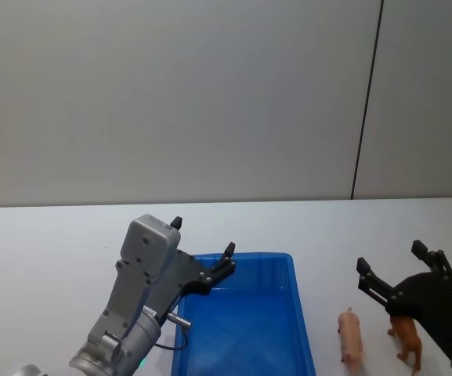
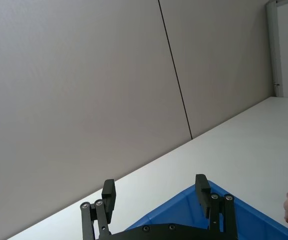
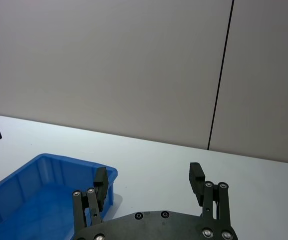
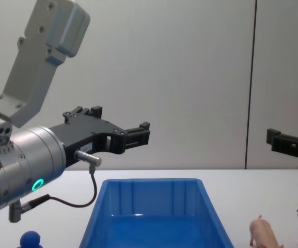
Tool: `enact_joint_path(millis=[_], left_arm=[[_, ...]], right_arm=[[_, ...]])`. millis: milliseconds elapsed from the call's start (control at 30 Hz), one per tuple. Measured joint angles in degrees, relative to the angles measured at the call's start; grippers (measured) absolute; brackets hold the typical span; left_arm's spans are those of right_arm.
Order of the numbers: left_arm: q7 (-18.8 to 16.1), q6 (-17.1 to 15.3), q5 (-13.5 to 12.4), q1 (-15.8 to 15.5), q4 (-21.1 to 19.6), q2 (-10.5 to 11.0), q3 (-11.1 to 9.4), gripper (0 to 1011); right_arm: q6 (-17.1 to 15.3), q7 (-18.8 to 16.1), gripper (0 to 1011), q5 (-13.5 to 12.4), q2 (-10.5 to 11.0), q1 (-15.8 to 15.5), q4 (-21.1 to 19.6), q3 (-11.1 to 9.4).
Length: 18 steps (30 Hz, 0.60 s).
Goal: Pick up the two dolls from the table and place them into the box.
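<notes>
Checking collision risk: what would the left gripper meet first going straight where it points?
Way looks free: the left gripper points out above the box, toward the far wall; depth is unclear.

The box (image 1: 245, 257) sat on the table (image 1: 45, 251), near its front edge and about midway across. The pig (image 1: 352, 338) stood on the table just right of the box, apart from its wall. The second doll (image 1: 408, 340) stood right of the pig, near it. The left gripper (image 1: 203, 237) hung above the box's rear left corner. The right gripper (image 1: 391, 256) hung above the 2 dolls.
</notes>
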<state>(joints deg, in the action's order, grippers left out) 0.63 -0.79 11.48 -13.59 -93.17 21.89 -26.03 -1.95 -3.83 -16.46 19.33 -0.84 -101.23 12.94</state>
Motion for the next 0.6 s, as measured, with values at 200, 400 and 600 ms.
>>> enact_joint_path(millis=[200, 400, 600], left_arm=[[0.00, 0.00, 0.00, 0.00, 0.00, 0.00, 0.00, 1003], [0.00, 0.00, 0.00, 0.00, 0.00, 0.00, 0.00, 1003], [0.00, 0.00, 0.00, 0.00, 0.00, 0.00, 0.00, 1003]], right_arm=[[0.00, 0.00, 1001, 0.00, 0.00, 0.00, 0.00, 0.00], [0.00, 0.00, 1001, 0.00, 0.00, 0.00, 0.00, 0.00], [0.00, 0.00, 1001, 0.00, 0.00, 0.00, 0.00, 0.00]])
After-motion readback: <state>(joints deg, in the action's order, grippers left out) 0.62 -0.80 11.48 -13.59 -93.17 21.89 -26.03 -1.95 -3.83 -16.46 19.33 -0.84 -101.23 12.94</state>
